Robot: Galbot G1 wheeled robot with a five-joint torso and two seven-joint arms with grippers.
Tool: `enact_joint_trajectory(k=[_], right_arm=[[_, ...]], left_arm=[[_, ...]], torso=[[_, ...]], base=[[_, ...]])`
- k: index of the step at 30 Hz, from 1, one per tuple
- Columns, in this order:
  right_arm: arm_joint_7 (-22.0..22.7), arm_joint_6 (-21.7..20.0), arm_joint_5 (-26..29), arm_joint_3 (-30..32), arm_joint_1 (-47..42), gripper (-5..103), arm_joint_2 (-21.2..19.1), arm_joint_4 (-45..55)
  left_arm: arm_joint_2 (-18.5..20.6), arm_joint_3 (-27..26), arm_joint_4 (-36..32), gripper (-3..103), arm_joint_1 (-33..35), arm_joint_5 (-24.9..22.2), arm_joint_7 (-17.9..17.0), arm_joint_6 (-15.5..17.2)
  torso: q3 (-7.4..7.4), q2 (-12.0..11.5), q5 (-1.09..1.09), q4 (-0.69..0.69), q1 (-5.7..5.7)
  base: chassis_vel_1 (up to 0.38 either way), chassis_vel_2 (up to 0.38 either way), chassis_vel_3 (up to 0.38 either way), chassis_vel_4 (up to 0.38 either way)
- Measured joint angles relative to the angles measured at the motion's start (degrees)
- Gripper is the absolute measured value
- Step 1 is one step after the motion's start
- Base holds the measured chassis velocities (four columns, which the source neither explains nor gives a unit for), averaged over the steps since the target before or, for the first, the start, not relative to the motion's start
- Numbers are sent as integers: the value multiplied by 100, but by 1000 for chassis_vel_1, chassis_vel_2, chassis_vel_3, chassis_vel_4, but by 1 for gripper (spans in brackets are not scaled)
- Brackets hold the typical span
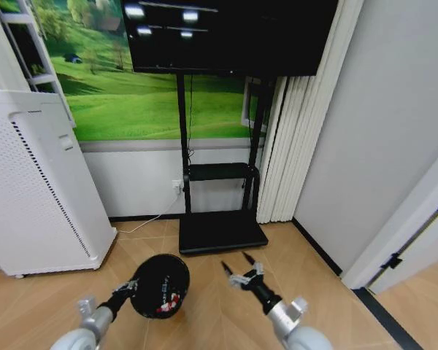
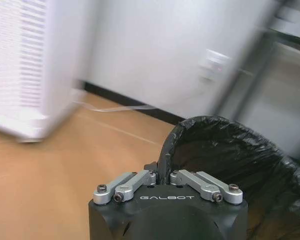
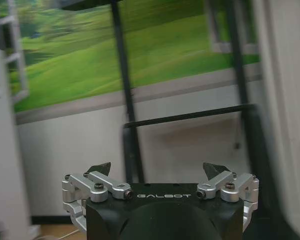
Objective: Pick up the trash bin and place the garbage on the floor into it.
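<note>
The trash bin, round and black with a black liner, hangs above the wooden floor at lower centre, and my left gripper is shut on its rim. Red and white garbage lies inside it at the bottom. In the left wrist view my left gripper pinches the liner-covered rim of the trash bin. My right gripper stands open to the right of the bin, holding nothing; the right wrist view shows its fingertips spread wide.
A white perforated appliance stands at the left. A black TV stand with a flat base sits against the wall ahead, under a large screen. White curtains and a doorway are at the right.
</note>
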Motion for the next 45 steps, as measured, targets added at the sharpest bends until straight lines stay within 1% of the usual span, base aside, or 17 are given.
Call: enact_joint_trajectory(k=[1,2,3,6,8,9,11,12,14,15,17,20,22,28,31,35,45], right_arm=[[0,0,0,0,0,100,0,0],[362,7,68,322,0,100,168,-164],[470,2,93,488,-31,100,358,-247],[567,-26,107,630,-115,100,571,-257],[578,-37,100,704,-149,100,655,-251],[578,-37,100,704,-149,100,655,-251],[583,-39,97,722,-101,100,659,-279],[583,-39,97,722,-101,100,659,-279],[583,-37,97,725,-39,100,638,-334],[583,-37,97,725,-39,100,638,-334],[653,25,99,719,15,100,622,-396],[795,31,97,708,54,100,617,-440],[876,37,98,693,87,100,605,-481],[913,59,106,680,115,100,572,-520],[914,73,108,671,110,100,570,-557],[916,70,119,642,124,100,559,-607],[928,43,179,620,169,100,569,-746]], left_arm=[[0,0,0,6,0,0,0,0],[-275,-654,-288,6,324,-280,-626,261],[-459,-1033,-439,6,555,-340,-968,363],[-628,-1459,-573,6,841,-302,-1157,400],[-733,-1799,-661,6,1103,-306,-1127,410],[-733,-1799,-661,6,1103,-306,-1127,410],[-896,-2200,-720,6,1424,-345,-939,403],[-896,-2200,-720,6,1424,-345,-939,403],[-1076,-2589,-756,6,1727,-410,-724,348],[-1076,-2589,-756,6,1727,-410,-724,348],[-1250,-2844,-745,6,1986,-434,-506,260],[-1351,-2910,-628,6,2107,-400,-373,186],[-1393,-2908,-470,6,2131,-319,-274,124],[-1469,-2802,-116,6,2119,-85,-117,48],[-1513,-2703,163,6,2087,116,62,-23],[-1515,-2606,467,6,2028,333,241,-90],[-1390,-2516,1049,6,1877,575,482,-172]], torso=[[0,0,0,0,0],[-1,0,5,3,0],[-1,0,3,4,-1],[-1,0,2,3,-1],[-1,0,2,0,-1],[-1,0,2,0,-1],[-1,0,1,2,-1],[-1,0,1,2,-1],[-1,0,1,3,-1],[-1,0,1,3,-1],[-1,1,0,4,-1],[-1,1,3,3,-2],[-1,0,-4,4,-1],[-1,1,1,2,-1],[-1,0,4,2,-1],[-1,0,1,1,-1],[-1,0,1,2,-1]], base=[[0,0,0,0],[0,0,0,0],[0,0,0,0],[0,0,0,0],[50,59,-66,-74],[50,73,-84,-74],[113,108,-145,-131],[135,143,-145,-131],[150,172,-181,-145],[165,172,-216,-169],[213,220,-201,-191],[208,221,-205,-193],[162,183,-157,-169],[64,60,-54,-57],[-65,-46,64,42],[-42,-58,30,36],[-3,-5,0,2]])
